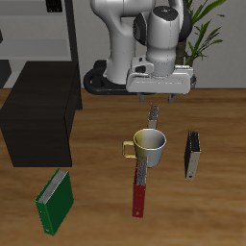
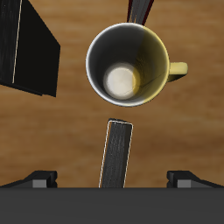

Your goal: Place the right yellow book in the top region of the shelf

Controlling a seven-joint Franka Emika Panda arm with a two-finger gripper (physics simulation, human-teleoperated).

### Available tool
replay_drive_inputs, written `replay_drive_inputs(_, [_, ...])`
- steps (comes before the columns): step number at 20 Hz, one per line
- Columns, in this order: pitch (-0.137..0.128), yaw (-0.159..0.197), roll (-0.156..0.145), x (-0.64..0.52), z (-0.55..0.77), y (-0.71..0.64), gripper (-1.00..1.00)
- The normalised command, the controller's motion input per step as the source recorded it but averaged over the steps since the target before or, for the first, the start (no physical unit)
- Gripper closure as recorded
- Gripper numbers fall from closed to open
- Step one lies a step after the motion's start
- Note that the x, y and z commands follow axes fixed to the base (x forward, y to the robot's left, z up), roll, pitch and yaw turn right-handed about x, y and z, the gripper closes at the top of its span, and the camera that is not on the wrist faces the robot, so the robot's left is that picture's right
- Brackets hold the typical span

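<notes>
The right yellow book [image 1: 152, 117] is a thin tan book standing on edge just behind the mug [image 1: 150, 144]. In the wrist view the book [image 2: 117, 156] looks dark grey and lies between my fingers, beside the mug [image 2: 128, 63]. My gripper [image 1: 155, 98] hangs over the book's far end, open and empty. Its fingertips [image 2: 39, 179] are spread wide in the wrist view, with the gripper's middle [image 2: 112, 179] over the book. The shelf [image 1: 38, 120] is the low black box farther along the table, with a bare flat top; it is out of the wrist view.
A red book [image 1: 140, 195] lies in front of the mug, also in the wrist view [image 2: 140, 9]. A black book [image 1: 193, 154] stands beside the mug, also in the wrist view [image 2: 26, 48]. A green book [image 1: 55, 200] lies near the front edge. A tall grey rack [image 1: 53, 29] stands behind the shelf.
</notes>
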Motion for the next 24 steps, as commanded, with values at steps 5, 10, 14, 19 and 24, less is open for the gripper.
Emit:
replay_drive_inputs(5, [0.016,-0.026,-0.038,0.06,-0.30,-0.08,-1.00])
replay_drive_inputs(10, [0.020,-0.004,-0.034,0.02,-0.45,-0.13,-1.00])
replay_drive_inputs(14, [0.002,-0.018,-0.029,-0.04,-0.25,-0.02,-1.00])
replay_drive_inputs(19, [-0.077,0.037,-0.042,-0.17,-0.19,0.07,-1.00])
replay_drive_inputs(24, [0.033,0.030,0.003,0.08,-0.36,0.04,-1.00])
